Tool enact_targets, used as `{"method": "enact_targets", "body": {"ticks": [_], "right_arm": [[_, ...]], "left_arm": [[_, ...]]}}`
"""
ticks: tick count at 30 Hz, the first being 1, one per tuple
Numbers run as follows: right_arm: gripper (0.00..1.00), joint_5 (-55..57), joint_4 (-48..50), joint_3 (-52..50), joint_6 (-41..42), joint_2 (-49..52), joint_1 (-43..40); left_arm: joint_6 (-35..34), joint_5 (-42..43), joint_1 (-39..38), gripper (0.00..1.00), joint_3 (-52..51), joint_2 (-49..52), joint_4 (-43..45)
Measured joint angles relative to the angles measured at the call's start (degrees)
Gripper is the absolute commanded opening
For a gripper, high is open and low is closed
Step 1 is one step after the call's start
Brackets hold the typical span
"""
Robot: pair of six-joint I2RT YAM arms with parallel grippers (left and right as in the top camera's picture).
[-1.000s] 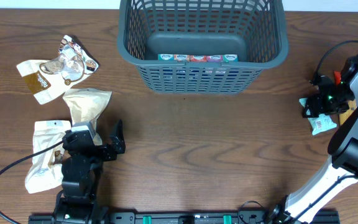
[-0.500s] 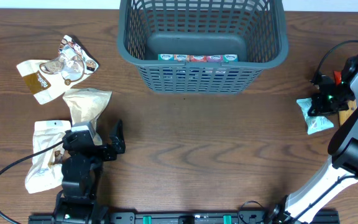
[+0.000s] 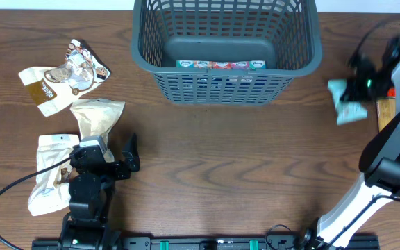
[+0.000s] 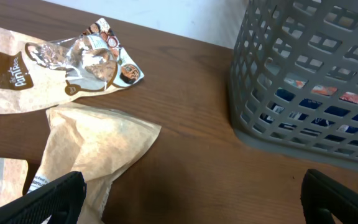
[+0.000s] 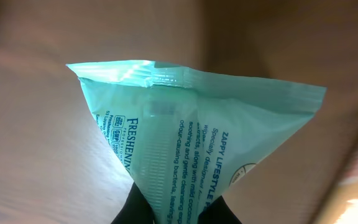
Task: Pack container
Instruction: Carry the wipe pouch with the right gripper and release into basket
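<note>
The container (image 3: 139,43), a large dark grey lattice basket, stands at the far middle of the table; its slotted wall (image 4: 291,81) fills the right of the left wrist view. A row of small packets (image 3: 221,64) lies on its bottom. My right gripper (image 3: 364,86) is shut on a teal wipes packet (image 3: 346,104), held off the table to the right of the container. In the right wrist view the packet (image 5: 191,124) fans out above my right gripper (image 5: 173,211). My left gripper (image 3: 127,161) rests open at the near left, nothing between its fingers (image 4: 48,199).
Several snack packets lie at the left: a beige pouch (image 3: 97,114) (image 4: 98,149), a white one (image 3: 49,182) under the left arm, and a brown and white one (image 3: 44,89). A tan object (image 3: 387,111) sits at the right edge.
My right gripper has shut on the teal packet, lifted it off the table and carried it away from the front edge. The left arm has not moved.
</note>
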Motion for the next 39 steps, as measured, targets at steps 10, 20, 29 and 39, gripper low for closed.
{"method": "enact_targets", "body": {"ticks": [10, 20, 29, 39], "right_arm": [[0.01, -6.95, 1.99, 26.49, 6.45, -9.79, 8.28], [0.01, -10.64, -5.05, 30.60, -12.17, -12.02, 27.58], [0.01, -10.93, -6.05, 29.94, -27.56, -4.17, 37.13], [0.32, -6.80, -9.44, 29.33, -30.99, 10.64, 37.18]], "left_arm": [[0.00, 0.00, 0.00, 0.99, 0.00, 0.00, 0.02], [-0.02, 0.00, 0.00, 0.99, 0.00, 0.00, 0.02], [0.00, 0.00, 0.00, 0.98, 0.00, 0.00, 0.02], [0.00, 0.00, 0.00, 0.99, 0.00, 0.00, 0.02]]}}
